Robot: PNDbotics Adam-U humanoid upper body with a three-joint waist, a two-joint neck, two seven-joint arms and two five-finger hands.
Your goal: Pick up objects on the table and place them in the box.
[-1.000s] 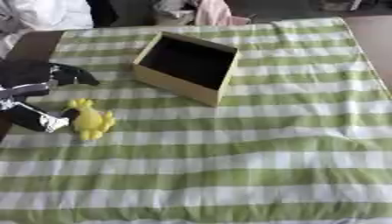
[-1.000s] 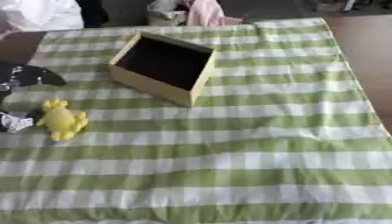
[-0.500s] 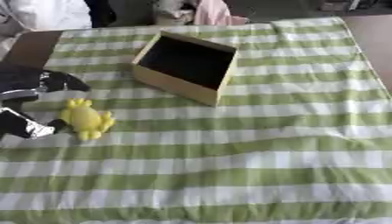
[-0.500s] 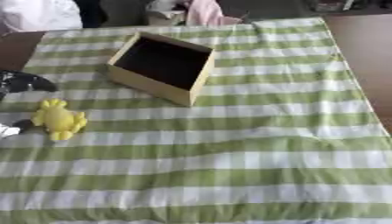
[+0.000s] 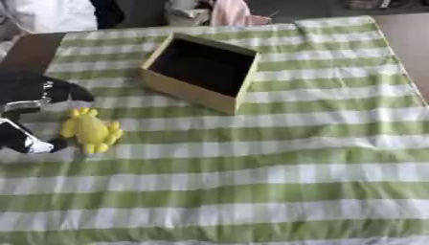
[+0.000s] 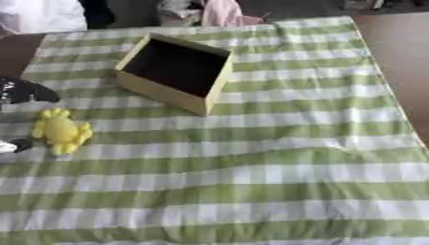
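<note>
A soft green-and-white checked cloth [image 5: 276, 162] covers the counter [image 6: 402, 57], lying in shallow wrinkles; bare dark brown counter shows along the right edge. Toward the far left of the cloth sits a box [image 5: 201, 72] — rectangular, open-topped, with pale yellowish walls that look like card or thin wood and a dark, matte interior. It stands turned at an angle to the stripes, and nothing can be seen inside it.

Well apart from the box, near the left edge, a small yellow toy [image 5: 90, 130] lies flat on the cloth. It is rounded and lumpy, with short stubby bumps at its upper end; its surface looks smooth, like rubber or soft plastic.

The left robot hand [image 5: 29, 115] comes in from the left edge, black with silver-white parts. 1 dark digit reaches above the toy and another lies below it, just beside the toy without clearly touching — spread wide, holding nothing.

The left eye view shows most of this robot hand; the right eye view catches only 2 dark tips at the frame edge.
</note>
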